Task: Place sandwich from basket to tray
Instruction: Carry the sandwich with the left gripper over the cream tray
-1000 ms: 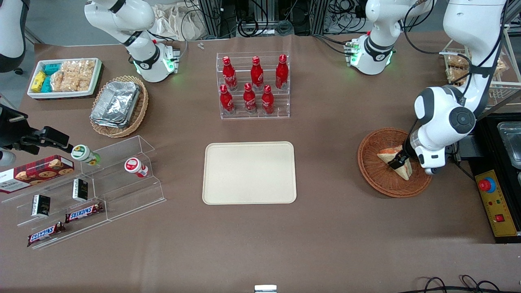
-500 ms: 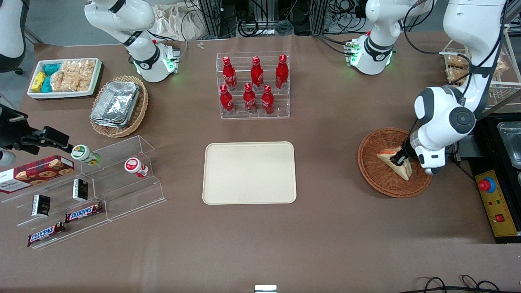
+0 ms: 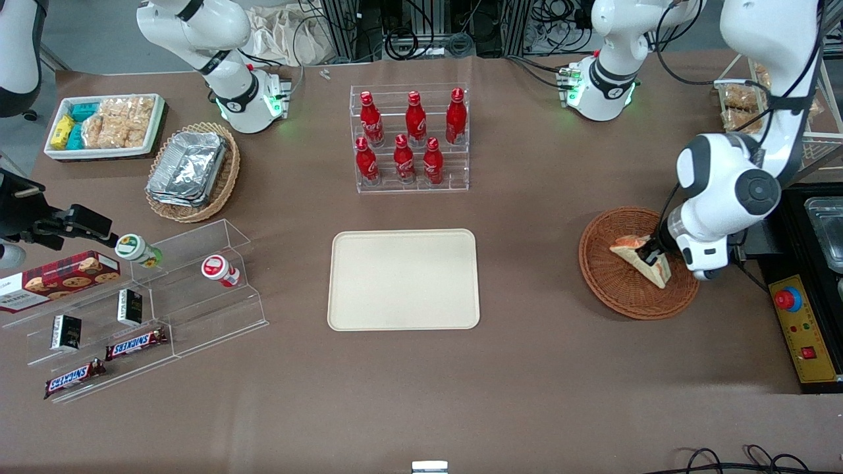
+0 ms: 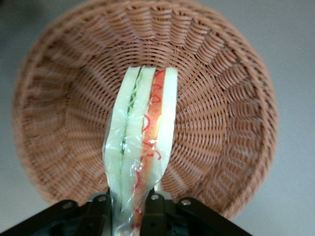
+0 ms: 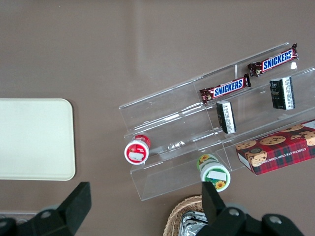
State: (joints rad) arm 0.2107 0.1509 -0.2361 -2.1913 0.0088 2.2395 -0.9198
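The sandwich (image 3: 637,260) is a plastic-wrapped white wedge with red and green filling; it is lifted a little above the round reddish-brown wicker basket (image 3: 612,289) at the working arm's end of the table. My left gripper (image 3: 652,258) is shut on the sandwich's end, over the basket. In the left wrist view the sandwich (image 4: 142,142) sticks out between the black fingers (image 4: 156,209) of the gripper (image 4: 129,214), with the basket (image 4: 221,123) below it. The cream-beige tray (image 3: 403,279) lies flat mid-table, toward the parked arm from the basket, with nothing on it.
A clear rack of red bottles (image 3: 409,138) stands farther from the front camera than the tray. A tan basket of foil containers (image 3: 192,171), a white snack bin (image 3: 104,125) and a clear stepped shelf with snacks (image 3: 145,303) lie toward the parked arm's end. A control box (image 3: 803,329) sits beside the basket.
The gripper has closed on the sandwich and risen slightly; the sandwich has tilted and lifted off the basket floor, and the arm has shifted a little away from the tray.
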